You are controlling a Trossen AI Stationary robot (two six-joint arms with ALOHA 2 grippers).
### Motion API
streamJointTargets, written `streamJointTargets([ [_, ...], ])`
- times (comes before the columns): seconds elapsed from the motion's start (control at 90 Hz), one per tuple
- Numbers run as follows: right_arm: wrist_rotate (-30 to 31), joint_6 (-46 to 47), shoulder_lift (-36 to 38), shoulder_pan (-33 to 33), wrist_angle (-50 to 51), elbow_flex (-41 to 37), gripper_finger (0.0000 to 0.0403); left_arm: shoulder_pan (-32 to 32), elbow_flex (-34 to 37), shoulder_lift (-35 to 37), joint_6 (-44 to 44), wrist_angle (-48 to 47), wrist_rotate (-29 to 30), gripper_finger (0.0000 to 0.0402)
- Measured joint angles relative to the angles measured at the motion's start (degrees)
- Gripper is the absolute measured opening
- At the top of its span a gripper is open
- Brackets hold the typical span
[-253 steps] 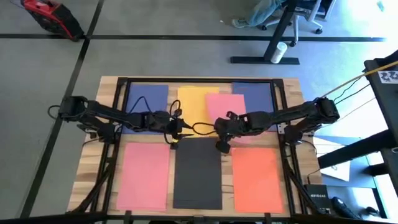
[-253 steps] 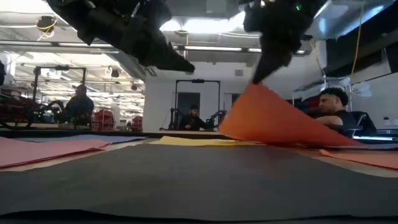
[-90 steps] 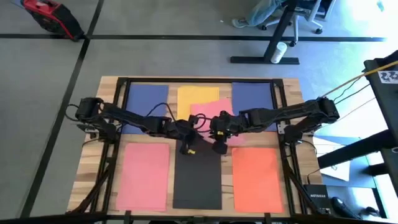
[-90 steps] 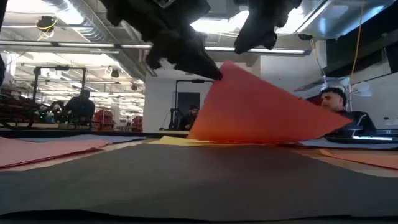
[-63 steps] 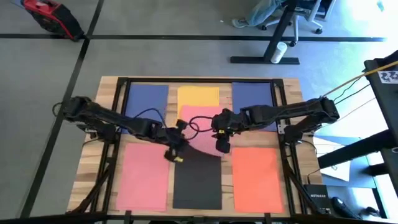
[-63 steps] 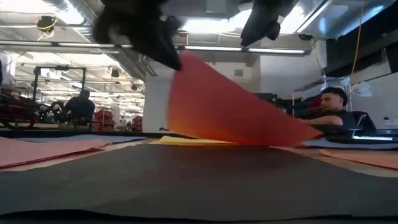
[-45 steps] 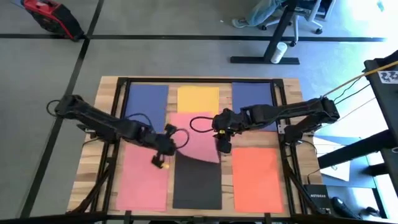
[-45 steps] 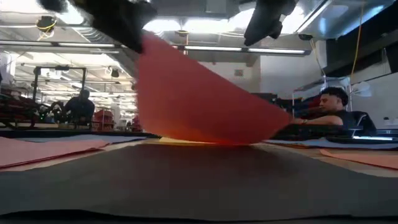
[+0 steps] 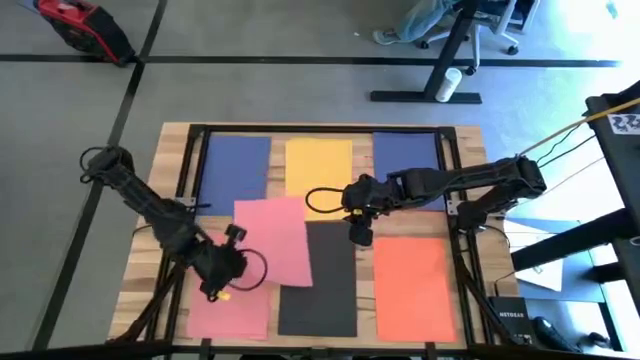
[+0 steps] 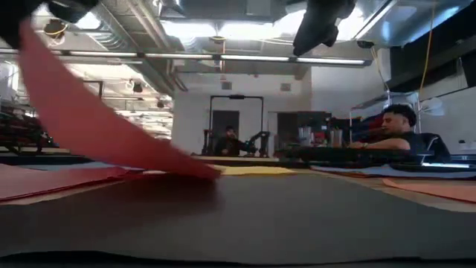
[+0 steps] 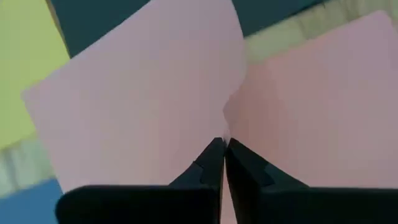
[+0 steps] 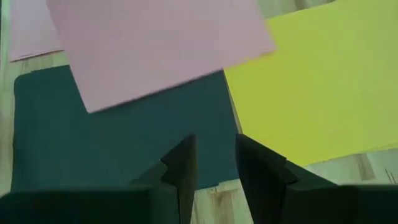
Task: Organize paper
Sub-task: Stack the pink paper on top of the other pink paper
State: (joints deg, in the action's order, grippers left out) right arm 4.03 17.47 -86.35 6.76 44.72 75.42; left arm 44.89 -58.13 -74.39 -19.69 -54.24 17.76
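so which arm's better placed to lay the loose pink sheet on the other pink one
Left. The left gripper is shut on the loose pink sheet, right over the other pink sheet. The right gripper hovers open over the black sheet.

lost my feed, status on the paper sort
Left tool shut on pink sheet, carrying it over the lower-left pink sheet. Right tool open above black sheet. Nothing in the way.

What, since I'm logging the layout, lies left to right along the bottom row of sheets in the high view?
flat pink sheet → black sheet → orange sheet. The loose pink sheet overlaps the first two, so it is left out.
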Motion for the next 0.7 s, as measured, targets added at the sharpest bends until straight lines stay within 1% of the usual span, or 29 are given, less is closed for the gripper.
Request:
streamJointTargets([
  [0.178, 0.92, -0.02, 0.0, 0.0, -0.02, 0.0, 0.0099, 7.54, 0.54, 0.0, -8.92, -0.62, -1.84, 0.0],
  [0.333, 1.49, -0.02, 0.0, 0.0, -0.01, -0.04, 0.0099, 12.26, 2.89, -0.54, -13.97, -0.53, -7.83, 0.0],
  [0.444, 1.52, -0.02, 0.0, 0.0, -0.01, -0.04, 0.0099, 14.69, 3.56, -2.18, -14.38, -0.46, -13.01, 0.0],
  [0.544, 1.53, -0.02, 0.0, -0.04, -0.01, -0.04, 0.0099, 15.85, 3.56, -4.31, -13.16, 0.26, -16.49, 0.0],
  [0.7, 1.53, -0.04, 0.0, -0.04, -0.02, -0.04, 0.0099, 17.41, 3.56, -8.03, -10.39, 3.2, -19.07, 0.0],
])
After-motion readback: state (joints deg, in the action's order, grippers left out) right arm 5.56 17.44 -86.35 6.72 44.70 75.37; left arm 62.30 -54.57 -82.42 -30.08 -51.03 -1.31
